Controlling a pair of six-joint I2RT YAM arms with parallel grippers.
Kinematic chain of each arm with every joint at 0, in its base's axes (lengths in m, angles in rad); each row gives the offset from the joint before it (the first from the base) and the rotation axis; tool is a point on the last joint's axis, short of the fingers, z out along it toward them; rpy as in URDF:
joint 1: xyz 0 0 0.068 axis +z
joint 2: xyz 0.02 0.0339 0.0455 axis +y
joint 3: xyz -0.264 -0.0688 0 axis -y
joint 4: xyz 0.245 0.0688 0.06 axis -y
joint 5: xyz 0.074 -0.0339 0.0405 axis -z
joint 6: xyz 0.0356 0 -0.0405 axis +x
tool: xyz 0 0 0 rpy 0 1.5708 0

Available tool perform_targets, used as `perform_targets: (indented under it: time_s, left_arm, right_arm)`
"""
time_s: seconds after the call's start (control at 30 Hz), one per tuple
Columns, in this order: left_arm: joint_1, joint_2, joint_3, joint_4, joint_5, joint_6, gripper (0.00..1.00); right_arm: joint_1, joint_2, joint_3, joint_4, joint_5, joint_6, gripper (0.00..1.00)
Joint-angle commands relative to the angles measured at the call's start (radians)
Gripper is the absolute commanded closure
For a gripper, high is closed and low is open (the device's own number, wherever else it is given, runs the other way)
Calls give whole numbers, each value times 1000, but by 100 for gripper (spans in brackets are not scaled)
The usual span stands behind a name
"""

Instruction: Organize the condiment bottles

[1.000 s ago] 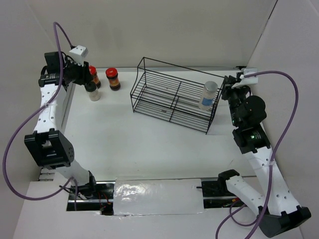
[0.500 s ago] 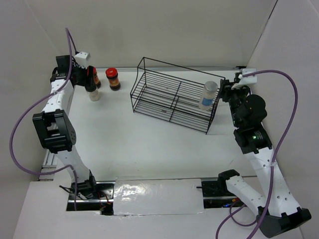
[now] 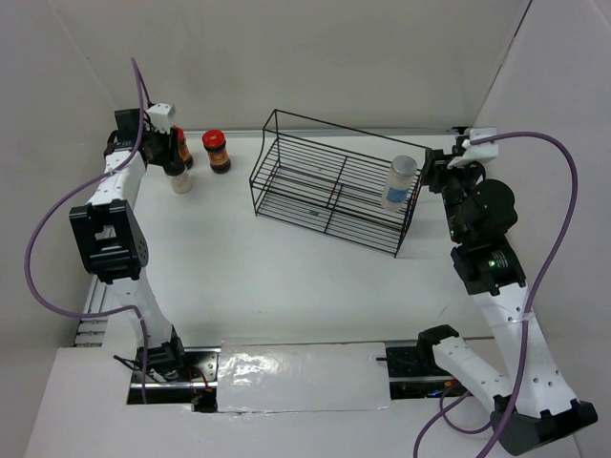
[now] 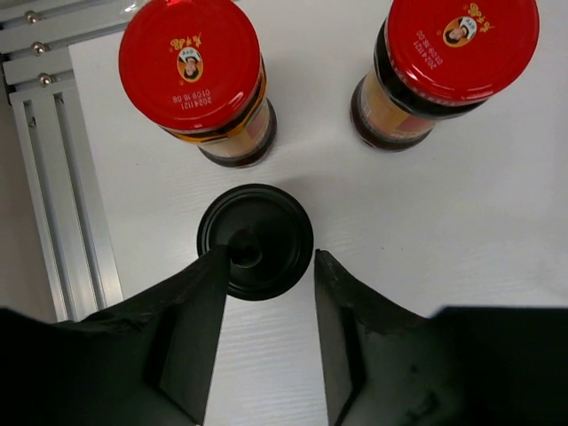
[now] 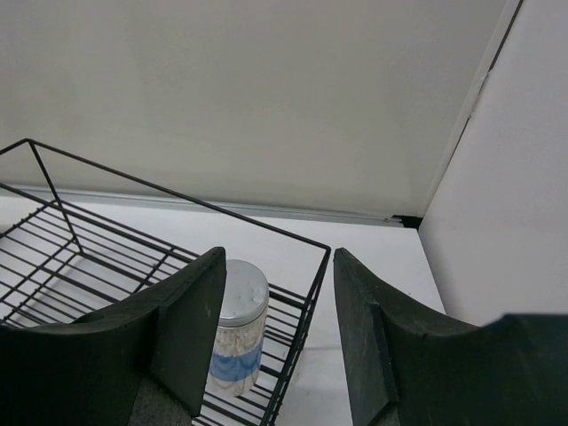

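Note:
Three of the condiment bottles stand at the back left: two dark jars with red lids [image 4: 191,67] [image 4: 461,44] and a clear bottle with a black cap [image 4: 256,240]. My left gripper [image 4: 271,266] is open and tilted at the clear bottle. Its left fingertip [image 4: 213,266] overlaps the black cap, which sits between the jaws. From above, the clear bottle [image 3: 179,177] and one jar [image 3: 217,151] show beside the left gripper [image 3: 170,153]. A whitish bottle [image 5: 238,328] with a pale lid stands in the right end of the wire rack [image 5: 106,257]. My right gripper [image 5: 280,266] is open just outside that end.
The black wire rack [image 3: 334,181] stands at the back middle, its right end wall between the whitish bottle [image 3: 399,181] and my right gripper [image 3: 434,176]. An aluminium rail [image 4: 53,169] runs along the table's left edge. White walls close the back and both sides.
The left arm's elbow swung in toward the back left corner and its gripper settled at the black-capped bottle. The right arm shifted only slightly.

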Motion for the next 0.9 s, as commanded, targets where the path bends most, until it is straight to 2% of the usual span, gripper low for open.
perform_targets:
  time_s: [0.0,0.2,0.43,0.57,0.67,0.7,0.73,0.87]
  left_arm:
    - [5,18,54,61,-8,-18,47]
    - [5,44,55,57,-9,-17,64]
    - [5,51,29,80,-18,0,62]
    - [5,58,35,95,-6,-5,53]
    - [5,66,35,106,1,-9,51]
    - [5,67,37,106,3,-8,54]
    - [5,67,37,104,2,-8,67]
    - [5,63,20,113,-6,6,98]
  right_arm:
    - [-6,1,49,-11,4,3,42]
    - [-11,4,61,-13,16,0,42]
    - [-11,7,76,-16,24,-3,41]
    - [-11,7,79,-27,24,1,41]
    - [-11,8,86,-37,18,6,41]
    - [-12,7,87,-41,20,7,42]
    - [-11,7,92,-44,20,6,42]
    - [-12,-7,96,-51,32,10,42]
